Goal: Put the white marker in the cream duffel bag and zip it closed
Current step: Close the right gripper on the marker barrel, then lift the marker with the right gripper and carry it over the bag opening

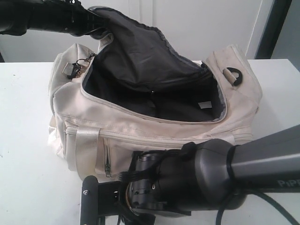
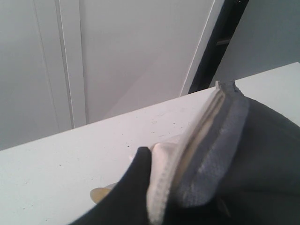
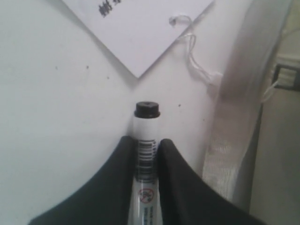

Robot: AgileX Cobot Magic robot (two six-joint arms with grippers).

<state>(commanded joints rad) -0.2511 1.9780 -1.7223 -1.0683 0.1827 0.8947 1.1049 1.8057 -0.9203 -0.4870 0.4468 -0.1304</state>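
Observation:
The cream duffel bag (image 1: 140, 124) stands open on the white table, its dark lining showing. My left gripper (image 1: 96, 21) is shut on the bag's top flap (image 1: 136, 51) and holds it lifted at the back left. In the left wrist view, a black fingertip (image 2: 140, 161) presses the flap's cream zipper edge (image 2: 161, 187); the other finger is hidden behind the fabric. In front of the bag, low over the table, my right gripper (image 3: 146, 142) is shut on the white marker (image 3: 146, 123) at its barcode label. The marker's black end (image 3: 147, 109) sticks out past the fingertips.
A white paper tag (image 3: 136, 28) on a string lies just beyond the marker's end. A satin strap handle (image 3: 229, 140) of the bag hangs beside the right gripper. The right arm (image 1: 225, 168) covers the bag's lower front. A white wall rises behind the table (image 1: 28, 140).

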